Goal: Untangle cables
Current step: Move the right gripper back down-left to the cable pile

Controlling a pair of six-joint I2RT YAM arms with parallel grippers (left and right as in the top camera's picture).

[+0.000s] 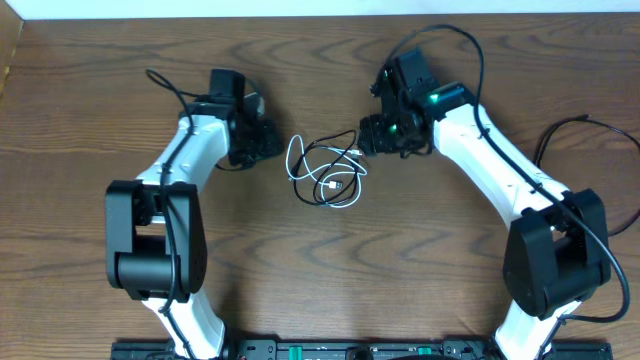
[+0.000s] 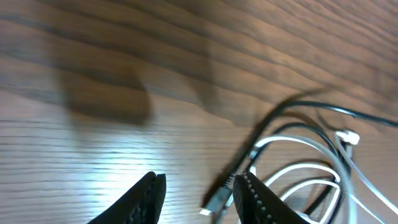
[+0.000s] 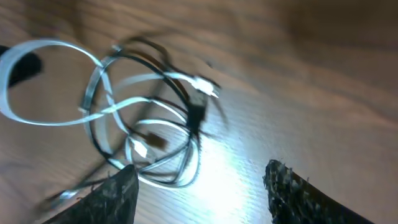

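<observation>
The brown wood-grain table (image 1: pixel 320 270) carries one small heap at its middle. The left gripper (image 2: pixel 202 196) and right gripper (image 3: pixel 199 186) flank it, both released and empty. The thin white cord (image 3: pixel 62 43) and thin black cord (image 3: pixel 196 115) lie looped together, so the untangling looks barely begun.

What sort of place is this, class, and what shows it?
Probably a robotics lab bench: a robot's left arm and right arm are mounted at a wood-grain table, with tangled black and white cables lying between them.
</observation>
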